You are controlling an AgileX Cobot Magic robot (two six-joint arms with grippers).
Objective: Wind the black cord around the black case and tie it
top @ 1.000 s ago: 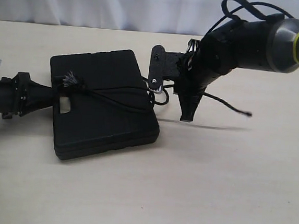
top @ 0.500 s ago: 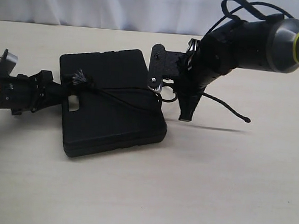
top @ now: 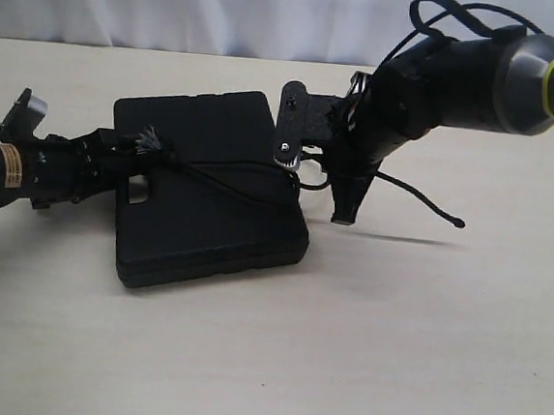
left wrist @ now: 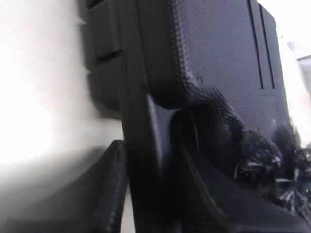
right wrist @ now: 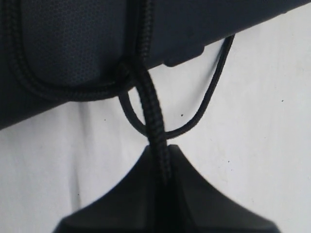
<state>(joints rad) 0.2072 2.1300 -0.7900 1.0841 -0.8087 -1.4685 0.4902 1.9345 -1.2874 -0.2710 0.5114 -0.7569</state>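
Black cord [right wrist: 154, 111] across black case [top: 207, 226], right jaws' pinch visible only from wrist

Left arm [top: 43, 163]: matte black, tan label band [top: 9, 167], silver block [top: 32, 105] at rear. Right arm [top: 443, 81]: black, grey metal sleeve [top: 521, 78] with yellow-green ring [top: 552, 84], looped black cable [top: 445, 9], screwed black bracket [top: 299, 122]. Right gripper [top: 344, 213]: black, tapered.

cord [top: 223, 176] across case [top: 208, 223] top
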